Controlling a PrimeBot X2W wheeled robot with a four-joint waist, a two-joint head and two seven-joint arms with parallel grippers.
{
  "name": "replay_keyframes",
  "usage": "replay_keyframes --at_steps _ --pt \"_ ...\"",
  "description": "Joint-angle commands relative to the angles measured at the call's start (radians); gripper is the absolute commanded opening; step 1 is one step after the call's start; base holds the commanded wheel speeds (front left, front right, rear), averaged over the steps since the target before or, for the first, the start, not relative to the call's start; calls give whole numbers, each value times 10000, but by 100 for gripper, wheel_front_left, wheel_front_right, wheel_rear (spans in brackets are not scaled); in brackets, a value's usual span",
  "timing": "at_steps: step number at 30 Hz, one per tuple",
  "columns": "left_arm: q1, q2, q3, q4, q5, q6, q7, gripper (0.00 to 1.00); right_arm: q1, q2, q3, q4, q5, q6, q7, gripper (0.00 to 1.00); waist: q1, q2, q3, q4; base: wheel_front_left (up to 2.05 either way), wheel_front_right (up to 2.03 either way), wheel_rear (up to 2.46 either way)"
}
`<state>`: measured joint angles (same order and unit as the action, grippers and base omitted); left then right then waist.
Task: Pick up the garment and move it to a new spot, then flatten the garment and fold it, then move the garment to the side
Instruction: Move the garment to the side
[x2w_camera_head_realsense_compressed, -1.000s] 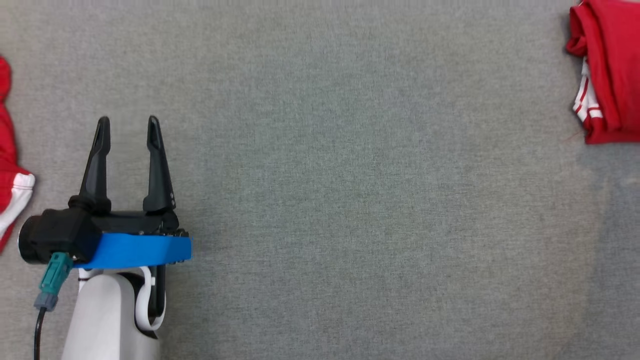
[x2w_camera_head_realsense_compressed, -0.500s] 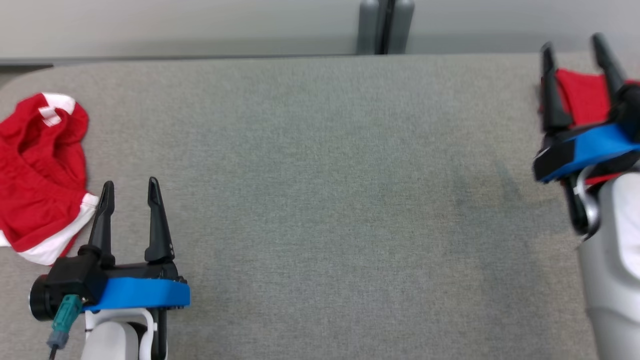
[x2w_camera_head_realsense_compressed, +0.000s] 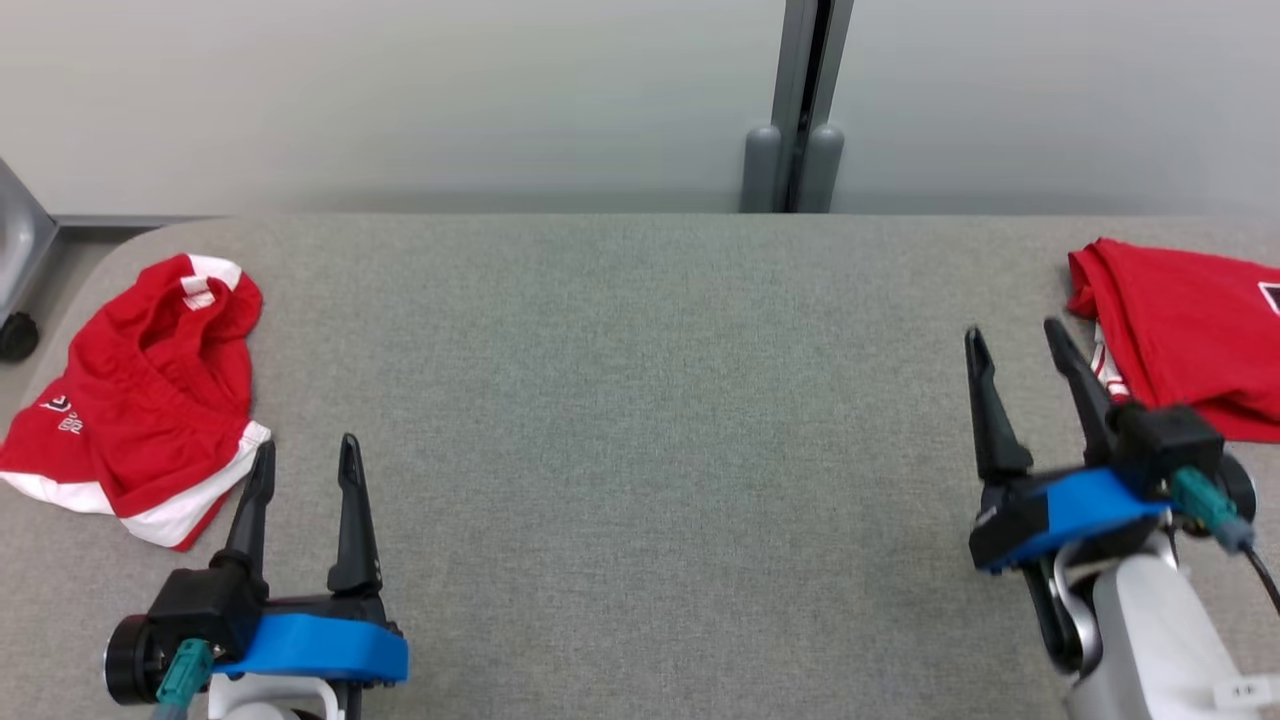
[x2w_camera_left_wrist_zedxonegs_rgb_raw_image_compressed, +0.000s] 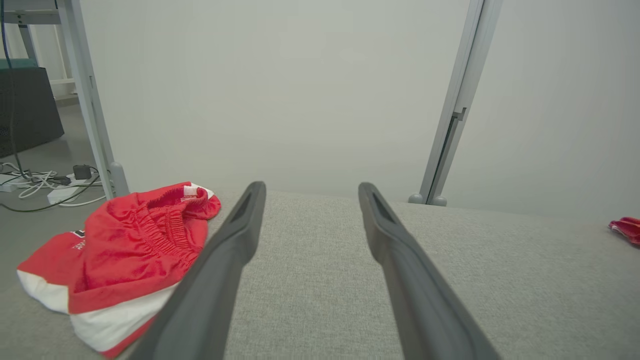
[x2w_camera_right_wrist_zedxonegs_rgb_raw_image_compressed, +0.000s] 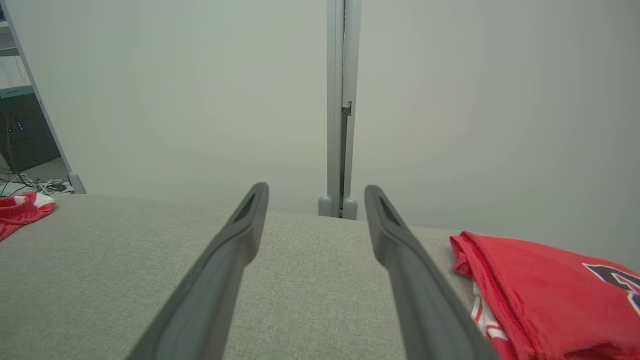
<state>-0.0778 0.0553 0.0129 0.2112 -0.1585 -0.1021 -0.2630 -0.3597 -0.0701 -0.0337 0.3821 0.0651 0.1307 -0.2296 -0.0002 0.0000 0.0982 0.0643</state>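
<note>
A crumpled red garment (x2w_camera_head_realsense_compressed: 140, 390) with white trim lies at the table's far left, also in the left wrist view (x2w_camera_left_wrist_zedxonegs_rgb_raw_image_compressed: 125, 245) and small in the right wrist view (x2w_camera_right_wrist_zedxonegs_rgb_raw_image_compressed: 20, 207). My left gripper (x2w_camera_head_realsense_compressed: 306, 445) is open and empty, just right of and nearer than its white hem; its fingers (x2w_camera_left_wrist_zedxonegs_rgb_raw_image_compressed: 240, 235) point past the cloth without touching it. A folded red garment (x2w_camera_head_realsense_compressed: 1190, 330) rests at the far right. My right gripper (x2w_camera_head_realsense_compressed: 1012, 332) is open and empty, just left of that fold (x2w_camera_right_wrist_zedxonegs_rgb_raw_image_compressed: 550, 280).
The grey fabric-covered table (x2w_camera_head_realsense_compressed: 640, 420) stretches wide between the two garments. Its far edge meets a pale wall with a grey post (x2w_camera_head_realsense_compressed: 800, 110). The table's left corner is rounded, with a caster (x2w_camera_head_realsense_compressed: 15, 335) beyond it and cables on the floor (x2w_camera_left_wrist_zedxonegs_rgb_raw_image_compressed: 40, 180).
The head camera has tilted up, bringing the table's far edge and the wall into the picture. My right gripper has drawn back off the folded garment. Both grippers stay open.
</note>
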Motion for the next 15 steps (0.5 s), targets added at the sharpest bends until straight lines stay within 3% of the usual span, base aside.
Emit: replay_keyframes --at_steps 1,15 --pt "125 -24 -90 25 6 53 -22 100 497 57 -50 -286 92 2 72 100 2 0 -170 -38 0 0 0" --pt "628 -31 -388 181 -88 129 -22 100 3507 195 -215 -3357 669 2 1125 100 2 0 -775 126 0 0 0"
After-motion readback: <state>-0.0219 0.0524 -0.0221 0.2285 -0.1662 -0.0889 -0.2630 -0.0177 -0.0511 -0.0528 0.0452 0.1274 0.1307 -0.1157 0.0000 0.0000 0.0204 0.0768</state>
